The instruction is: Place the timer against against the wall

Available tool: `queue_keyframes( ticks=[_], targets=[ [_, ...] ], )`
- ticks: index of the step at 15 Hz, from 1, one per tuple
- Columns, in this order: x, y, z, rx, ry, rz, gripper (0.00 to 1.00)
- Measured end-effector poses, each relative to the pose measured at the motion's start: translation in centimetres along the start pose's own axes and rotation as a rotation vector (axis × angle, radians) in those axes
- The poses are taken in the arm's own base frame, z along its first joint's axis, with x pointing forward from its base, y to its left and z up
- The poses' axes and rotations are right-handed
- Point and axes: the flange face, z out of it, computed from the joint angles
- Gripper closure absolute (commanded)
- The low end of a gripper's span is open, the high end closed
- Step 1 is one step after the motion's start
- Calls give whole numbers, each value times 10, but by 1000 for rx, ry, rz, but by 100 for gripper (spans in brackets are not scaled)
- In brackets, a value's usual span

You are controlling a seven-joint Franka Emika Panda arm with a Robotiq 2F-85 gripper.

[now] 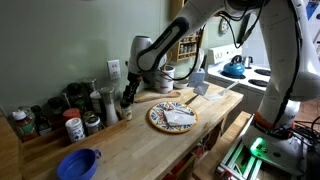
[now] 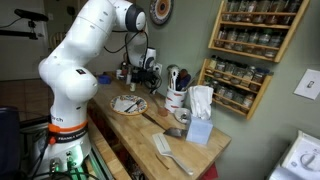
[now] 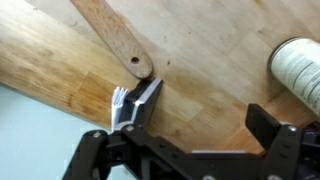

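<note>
– What colour is the wall?
– Pale sage green, plain, with a white outlet plate.
– And the tabletop?
– Light honey wood, streaked with darker grain. The plate on it has a busy multicoloured pattern round the rim.
– The bowl at the near edge?
– Bright blue, like the kettle further back.
– The robot?
– The arm is white with black joints, and in the wrist view the fingers are black.

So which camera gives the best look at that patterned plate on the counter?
An exterior view: there the plate lies in the open near the camera, its patterned rim and the pale cloth on it clear. In an exterior view the plate is smaller and farther off. The wrist view misses it.
</note>
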Motion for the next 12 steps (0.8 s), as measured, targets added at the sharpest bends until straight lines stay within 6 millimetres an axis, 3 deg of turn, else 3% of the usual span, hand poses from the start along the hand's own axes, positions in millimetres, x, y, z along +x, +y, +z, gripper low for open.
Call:
queue_keyframes(
  ticks=[6,12],
  targets=[
    [0,-17,-21,-10,36,-25,0],
    [3,-6,-20,-5,50,-14,0]
  ],
)
